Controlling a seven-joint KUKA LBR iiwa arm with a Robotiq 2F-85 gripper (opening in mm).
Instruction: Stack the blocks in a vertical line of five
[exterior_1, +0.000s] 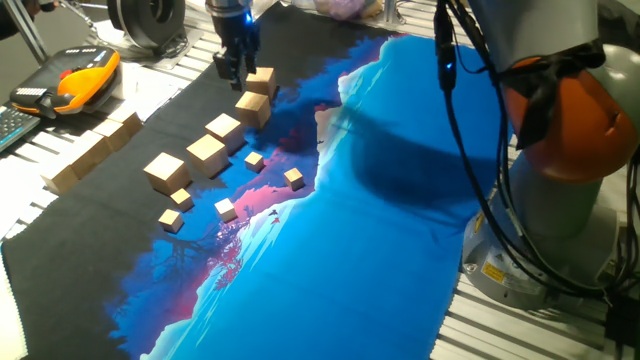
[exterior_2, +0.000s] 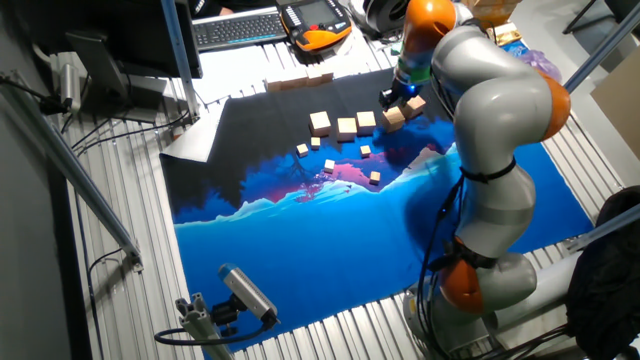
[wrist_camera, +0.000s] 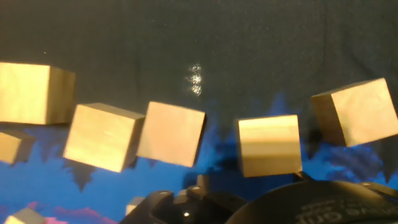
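The five blocks are plain, unpainted, light-tan wooden cubes with sharp edges and faint grain. They lie in a loose diagonal row on the black part of a printed cloth (exterior_1: 400, 220), none stacked on another. In one fixed view the row runs from the nearest block (exterior_1: 166, 171) through a second (exterior_1: 206, 154) and a third (exterior_1: 224, 130) that sit close together, then a fourth (exterior_1: 253, 108) and the farthest block (exterior_1: 261, 82). The hand view shows all five side by side against the dark cloth, each turned at a slightly different angle; two in the middle (wrist_camera: 103, 137) and (wrist_camera: 171, 133) appear to touch at one edge, while the other three stand apart.

Several tiny cubes (exterior_1: 292, 178) are scattered on the cloth just in front of the row, toward the blue and pink part of the print. Other wooden blocks (exterior_1: 95, 150) lie along the cloth's edge on the other side of the row.

The gripper (exterior_1: 232, 70) hangs fingers-down at the far end of the row, just beside the farthest block. It carries nothing. From this view its dark fingers look close to that block, but whether they touch it cannot be told, and the gap between the fingers is too dark and small to judge. In the other fixed view the gripper (exterior_2: 392, 97) is visible beside the arm (exterior_2: 500, 110).
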